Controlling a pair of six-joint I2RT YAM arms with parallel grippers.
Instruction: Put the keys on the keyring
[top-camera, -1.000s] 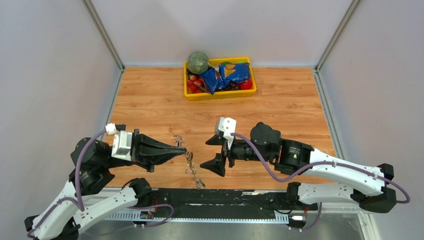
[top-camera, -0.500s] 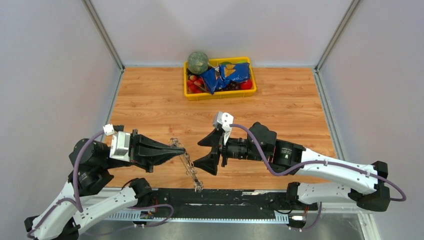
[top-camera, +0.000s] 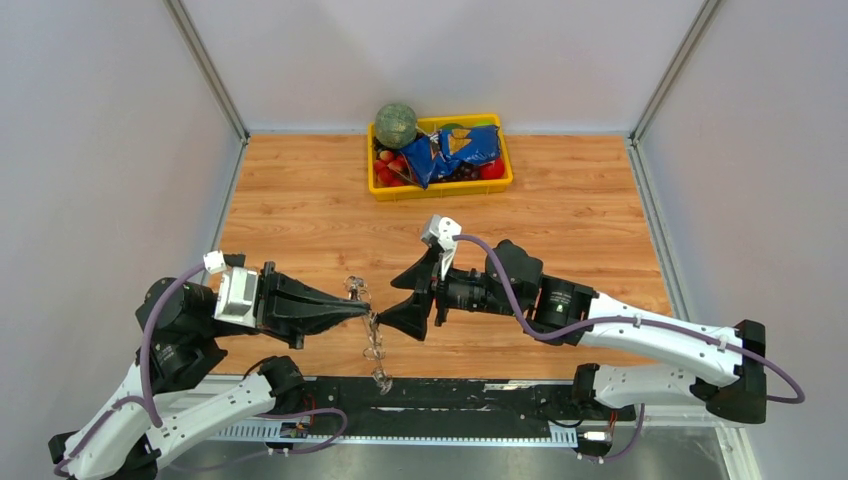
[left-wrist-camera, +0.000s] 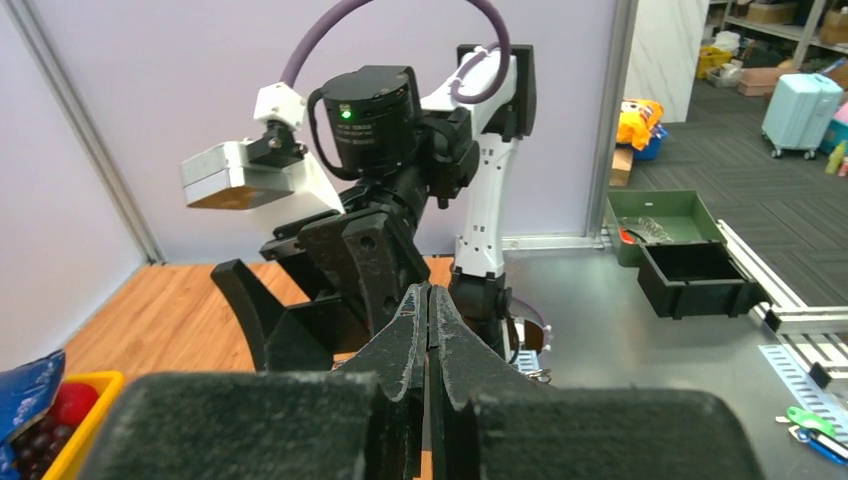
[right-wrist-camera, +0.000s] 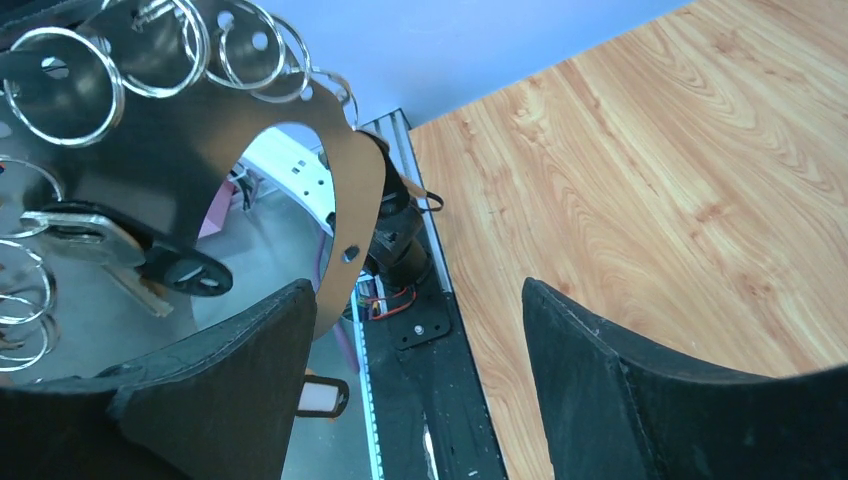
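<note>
My left gripper is shut on the keyring, held above the near part of the table; its silver rings and links dangle down toward the front rail. In the left wrist view the fingers are pressed together. My right gripper is open, with its jaws wide just right of the left fingertips and the keyring. In the right wrist view the silver rings fill the upper left, beside the open gripper. One key with a black head and silver blade hangs among them.
A yellow tray stands at the back centre, holding a green melon, a blue bag and red fruit. A black rail runs along the near table edge. Grey walls close in both sides.
My right gripper has moved left, up to the left fingertips and the keyring, staying open. My left gripper has shifted slightly, and the hanging rings have swung with it.
</note>
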